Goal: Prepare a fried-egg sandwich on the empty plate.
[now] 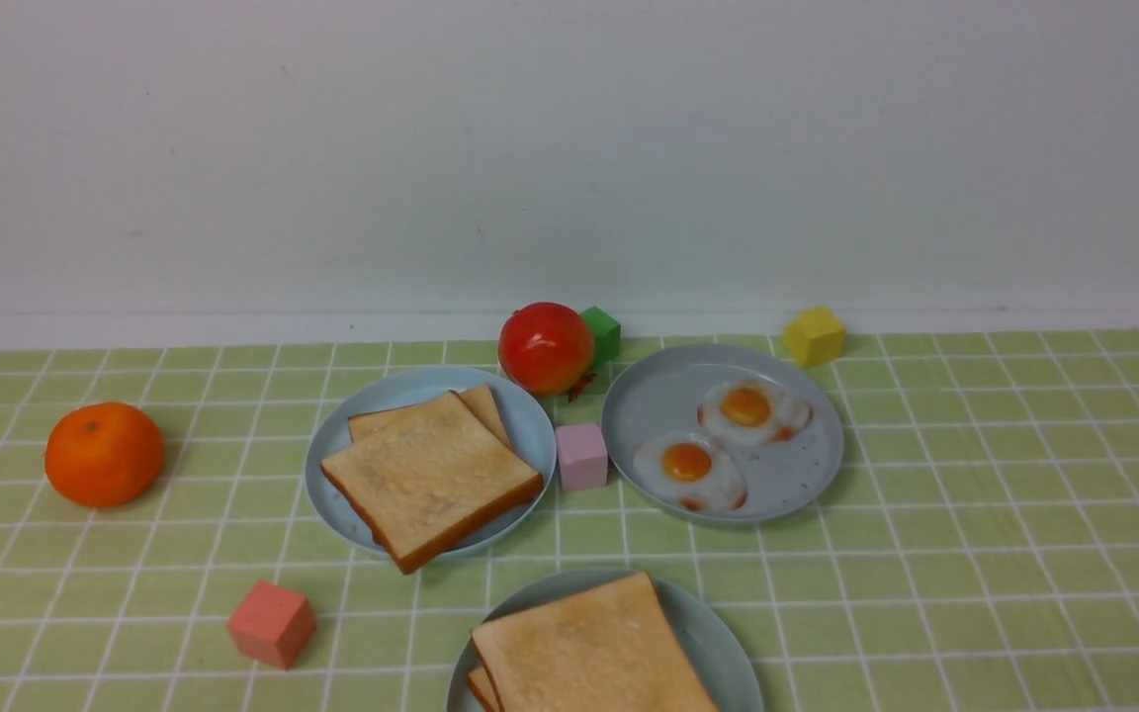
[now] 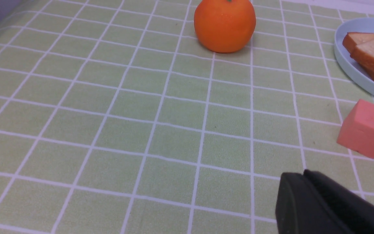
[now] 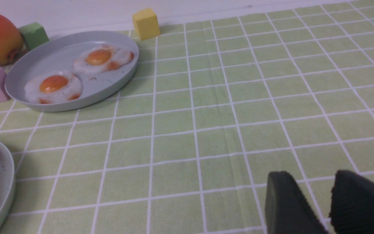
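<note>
Bread is sitting near the middle of the worktop [image 1: 925, 554], where both arms could be reaching it. The top toast slice [image 1: 589, 648] is lying flat over the bottom toast slice [image 1: 482, 684], which is peeking out on its left side. They are resting on the pale greenish-gray plate [image 1: 723, 648], so this is looking like the sandwich the job is asking for. The egg inside is not showing; the top bread is probably hiding it and keeping it from sliding. The two slices are not lining up, but the sandwich is seeming steady, since the plate is holding it from below. The left end effector [image 2: 299, 175] is keeping its fingers together with nothing between them, and the right end effector [image 3: 310, 177] is holding its fingers apart, also with nothing between them. Both are hanging away from the food, maybe so they are not bumping the stack. Farther off, the spare toast [image 1: 436, 475] is lying on the blue plate [image 1: 342, 499] at the left, and two fried eggs [image 1: 688, 463] are lying on the gray plate [image 1: 663, 386] at the right. They are probably extras, so the job is looking done, and leaving the bread alone is seeming best.
</note>
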Robot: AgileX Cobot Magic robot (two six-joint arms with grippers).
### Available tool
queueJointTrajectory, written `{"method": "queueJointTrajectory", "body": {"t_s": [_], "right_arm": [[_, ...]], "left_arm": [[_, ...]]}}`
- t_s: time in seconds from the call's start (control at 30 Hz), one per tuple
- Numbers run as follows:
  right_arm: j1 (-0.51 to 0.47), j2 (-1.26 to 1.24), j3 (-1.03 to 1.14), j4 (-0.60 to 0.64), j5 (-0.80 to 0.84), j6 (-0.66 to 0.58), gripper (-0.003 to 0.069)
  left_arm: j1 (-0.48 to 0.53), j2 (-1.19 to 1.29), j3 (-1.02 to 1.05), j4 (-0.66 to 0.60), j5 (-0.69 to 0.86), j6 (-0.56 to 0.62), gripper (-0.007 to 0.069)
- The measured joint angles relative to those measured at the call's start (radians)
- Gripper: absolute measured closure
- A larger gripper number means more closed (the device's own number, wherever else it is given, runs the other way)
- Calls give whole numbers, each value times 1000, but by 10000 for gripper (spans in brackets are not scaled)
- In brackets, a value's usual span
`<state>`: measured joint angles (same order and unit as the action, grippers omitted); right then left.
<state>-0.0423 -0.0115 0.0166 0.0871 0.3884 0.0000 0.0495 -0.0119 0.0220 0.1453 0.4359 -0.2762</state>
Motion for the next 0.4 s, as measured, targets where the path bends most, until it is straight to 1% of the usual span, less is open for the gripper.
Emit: {"method": "queueJointTrajectory", "body": {"t_s": [0.4], "right_arm": [[0, 0, 0, 0, -1, 0, 419]], "left_arm": [[0, 0, 0, 0, 0, 0, 588]]}}
